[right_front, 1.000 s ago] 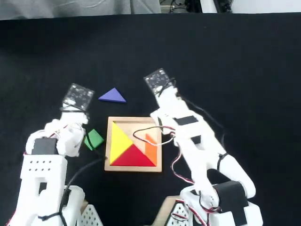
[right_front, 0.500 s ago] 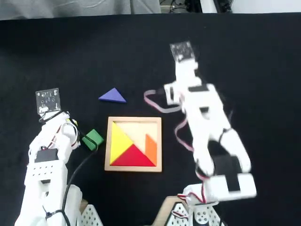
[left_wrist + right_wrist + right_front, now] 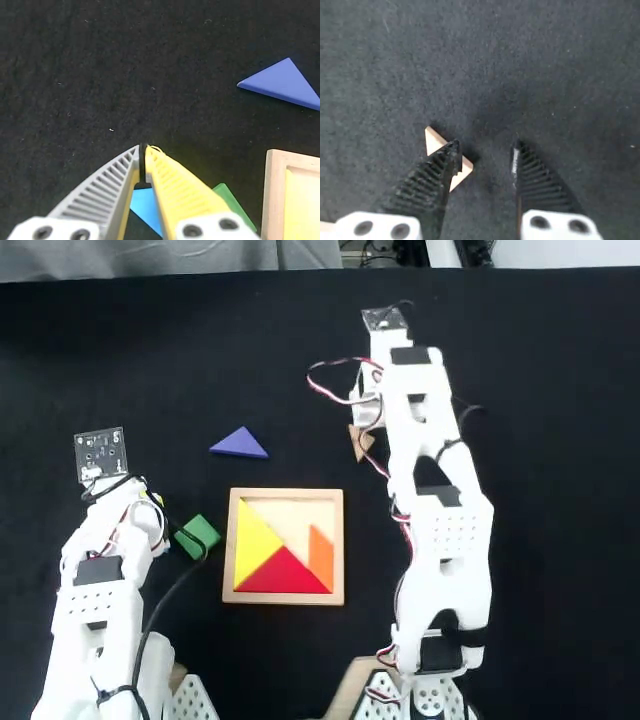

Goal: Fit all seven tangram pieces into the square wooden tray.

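We see a black desk point(image 3: 540, 370), grey cloth point(image 3: 150, 255) behind. Our right arm point(image 3: 432, 470) stretches far out. The right pincer point(image 3: 485, 147) is open and empty, a tan triangle point(image 3: 435, 141) by one finger. The left pincer point(image 3: 143, 150) is closed, empty, the tray point(image 3: 273, 200) beside it.

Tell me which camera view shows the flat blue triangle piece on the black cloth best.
The high view: the flat blue triangle piece lies whole and uncovered beyond the square wooden tray. The left wrist view shows it closer, but one corner runs off the frame.
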You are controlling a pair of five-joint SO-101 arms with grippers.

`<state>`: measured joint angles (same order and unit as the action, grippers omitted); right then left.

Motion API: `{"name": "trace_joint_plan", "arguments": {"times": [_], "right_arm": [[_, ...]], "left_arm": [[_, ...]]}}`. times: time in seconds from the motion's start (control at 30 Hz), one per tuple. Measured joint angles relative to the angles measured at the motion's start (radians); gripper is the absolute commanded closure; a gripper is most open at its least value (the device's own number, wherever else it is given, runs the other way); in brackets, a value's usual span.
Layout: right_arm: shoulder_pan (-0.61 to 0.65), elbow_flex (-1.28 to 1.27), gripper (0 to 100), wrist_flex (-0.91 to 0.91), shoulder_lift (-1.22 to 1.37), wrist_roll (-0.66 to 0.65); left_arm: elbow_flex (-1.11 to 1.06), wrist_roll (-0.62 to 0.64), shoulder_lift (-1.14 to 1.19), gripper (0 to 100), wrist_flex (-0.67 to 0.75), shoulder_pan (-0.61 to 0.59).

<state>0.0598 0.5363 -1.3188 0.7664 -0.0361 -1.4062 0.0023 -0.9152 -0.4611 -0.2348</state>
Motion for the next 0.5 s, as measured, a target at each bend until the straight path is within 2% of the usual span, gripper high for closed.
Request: {"name": "trace_joint_plan", "arguments": {"times": [0.23, 0.5], "right_arm": [[0.000, 0.104, 82.8, -0.124, 0.021, 0.000], [0.009, 0.092, 83.0, -0.146, 0.021, -0.040]], "left_arm": [[0.000, 0.000, 0.000, 97, 0.000, 0.000], [0.000, 0.000, 0.000, 97, 0.000, 0.000]]}}
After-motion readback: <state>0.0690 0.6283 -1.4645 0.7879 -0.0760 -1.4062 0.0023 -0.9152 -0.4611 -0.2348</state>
